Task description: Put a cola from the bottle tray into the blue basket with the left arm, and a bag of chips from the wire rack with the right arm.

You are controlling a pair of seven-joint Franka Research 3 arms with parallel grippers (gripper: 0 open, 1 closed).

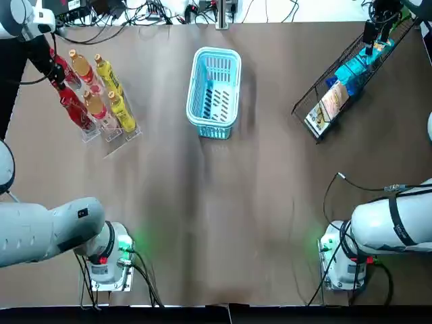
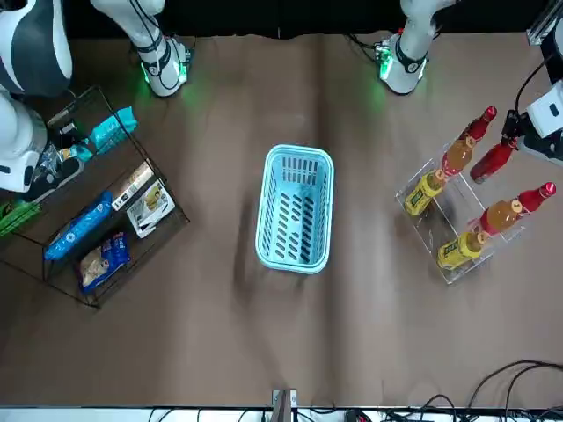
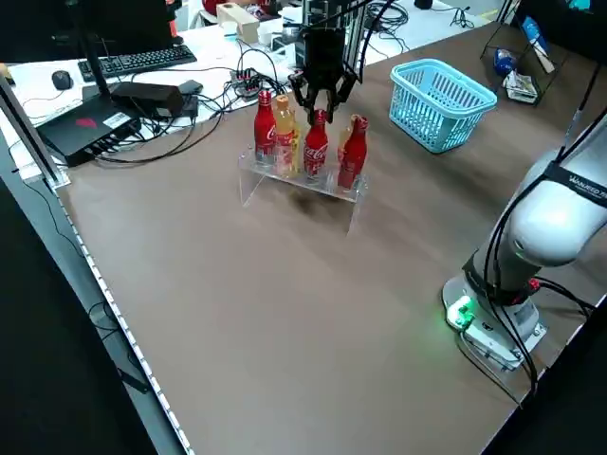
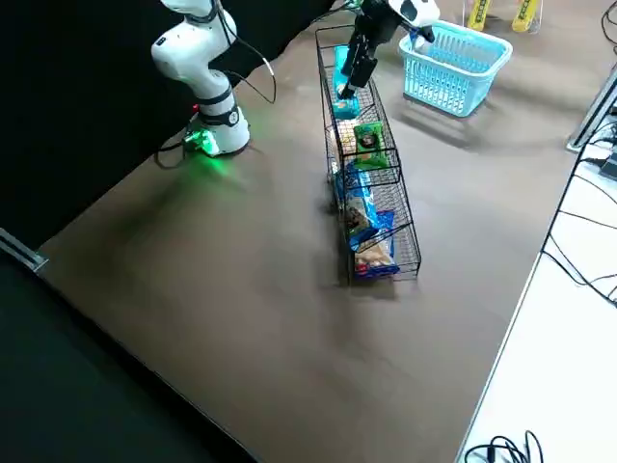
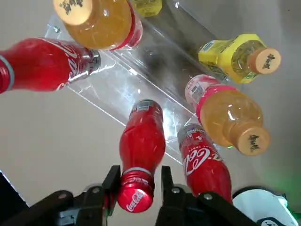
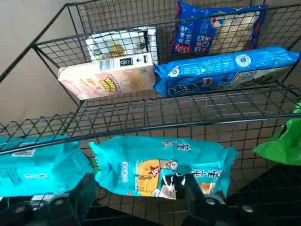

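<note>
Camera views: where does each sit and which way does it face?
Top: overhead, looking down; arm bases at bottom, blue basket centre.
Front: opposite the robot, facing it; bases at top.
Left side: raised, over bottle tray; left arm near.
Right side: raised, along wire rack; right arm behind.
Left wrist: left fingers flank cola cap.
Right wrist: right fingers flank chip bag.
Shared: basket in top, front, both sides.

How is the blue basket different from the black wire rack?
The blue basket is light blue plastic; the wire rack is thin black wire. The basket is empty; the rack holds snack bags. No gripper is near the basket; the right gripper hangs open at the rack, astride a teal bag, while the left gripper is at the bottle tray. Both sit on the table, with see-through walls.
</note>
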